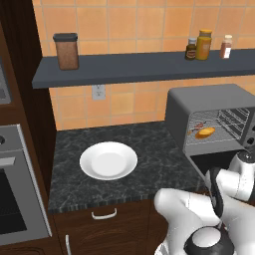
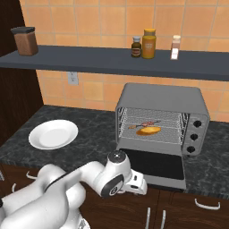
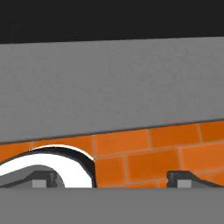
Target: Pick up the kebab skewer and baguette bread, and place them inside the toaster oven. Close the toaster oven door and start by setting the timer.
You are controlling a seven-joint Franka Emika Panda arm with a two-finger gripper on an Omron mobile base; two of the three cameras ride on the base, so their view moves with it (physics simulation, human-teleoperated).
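nearest the cameras, the white arm (image 2: 89, 179) is folded low at the counter (image 1: 149, 149) edge, in front of the toaster oven (image 2: 161, 100). end effector (image 3: 109, 181): its two finger tips stand far apart at the bottom of the hand view, wide open and holding nothing, facing a grey surface and orange tile. toaster oven door (image 2: 156, 165) is dropped flat, fully open. white plate (image 1: 108, 160) sits bare on the counter, well left of the oven. baguette bread (image 2: 148, 130) lies on the wire rack inside the oven; kebab skewer (image 2: 144, 124) lies just behind it, touching or nearly so.
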